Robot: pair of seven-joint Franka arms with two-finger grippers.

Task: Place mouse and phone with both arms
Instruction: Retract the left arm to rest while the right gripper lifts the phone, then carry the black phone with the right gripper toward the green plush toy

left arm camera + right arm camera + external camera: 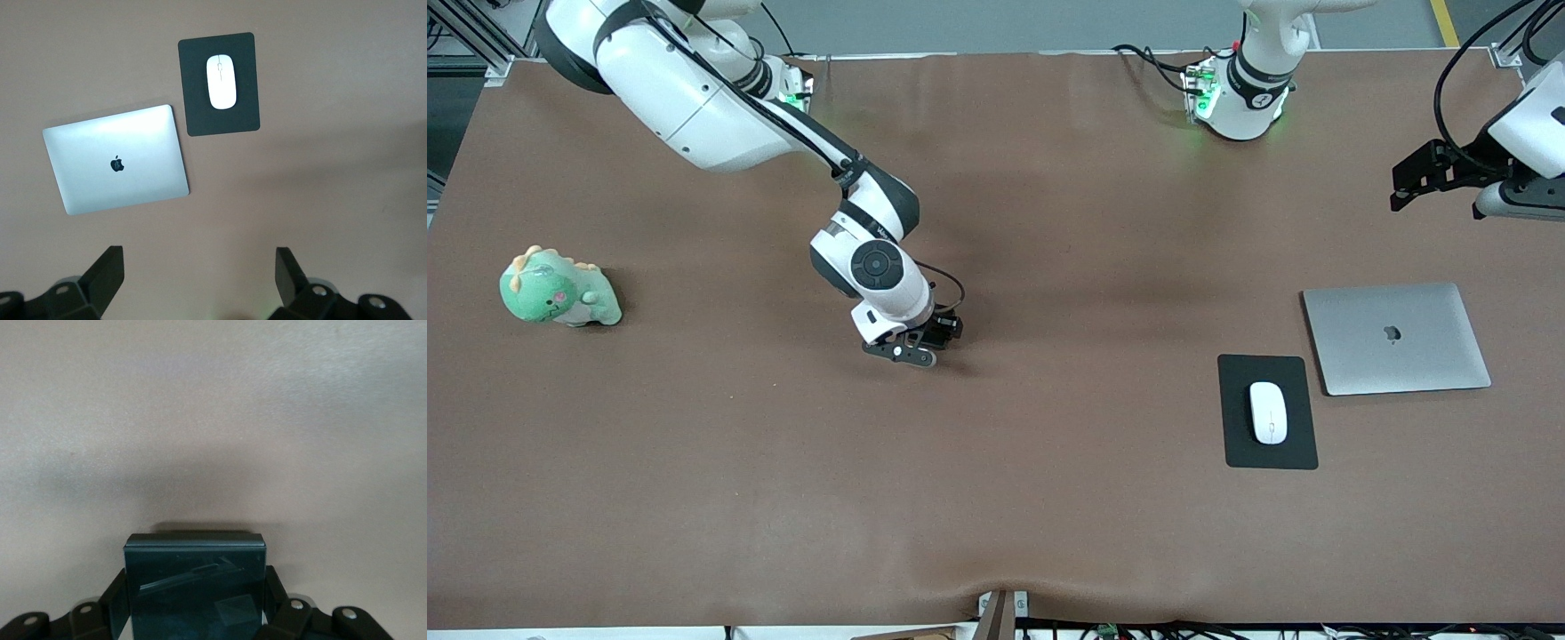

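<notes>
Evidently, the task stood half done. Toward the right arm's end of the table sat a green plush dinosaur toy (pixel 559 290), untouched. Near the table's middle, the right gripper (pixel 921 342) was low over the brown surface, clamped on the dark, glossy rectangular phone (pixel 195 587), not yet set down. The small white oval mouse (pixel 1268 412) lay on the flat black mouse pad (pixel 1236 373) beside a closed silver laptop (pixel 1396 337). The left gripper (pixel 1427 182) waited above, jaws spread, empty. No containers were present.

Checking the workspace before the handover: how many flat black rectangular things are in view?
2. The mouse pad lies beside the laptop, under the mouse. The phone sits between the shut right gripper's fingers at the table's middle, hidden in the front view.
</notes>
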